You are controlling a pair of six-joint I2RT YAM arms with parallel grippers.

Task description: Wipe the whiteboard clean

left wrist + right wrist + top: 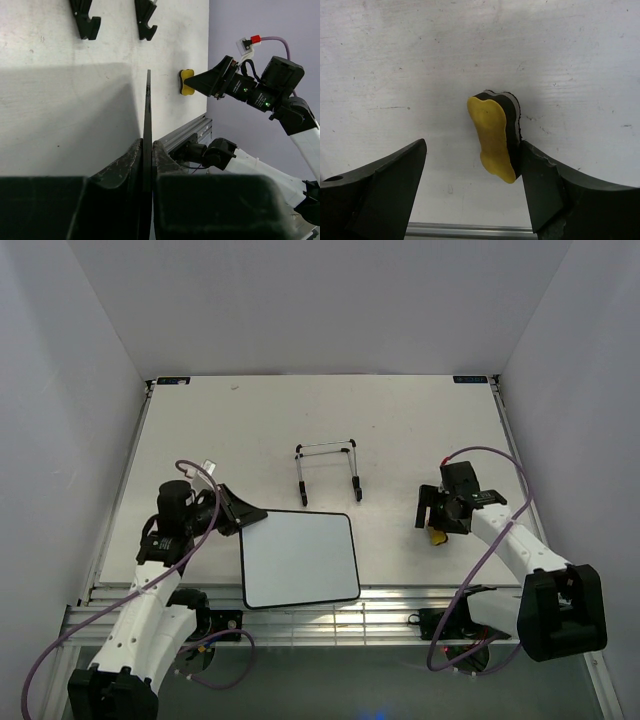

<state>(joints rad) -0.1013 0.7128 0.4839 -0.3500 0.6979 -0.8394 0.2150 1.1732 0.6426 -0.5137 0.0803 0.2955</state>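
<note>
The whiteboard is held up off the table near the table's front edge, its white face blank. My left gripper is shut on the board's upper left edge; in the left wrist view the board shows edge-on between the fingers. The yellow eraser lies flat on the table to the right. My right gripper is open around it. In the right wrist view the eraser lies against the right finger, with a wide gap to the left finger.
The wire stand with black feet stands behind the board at mid-table; its feet show in the left wrist view. The table's metal front rail runs just below the board. White walls close in on three sides.
</note>
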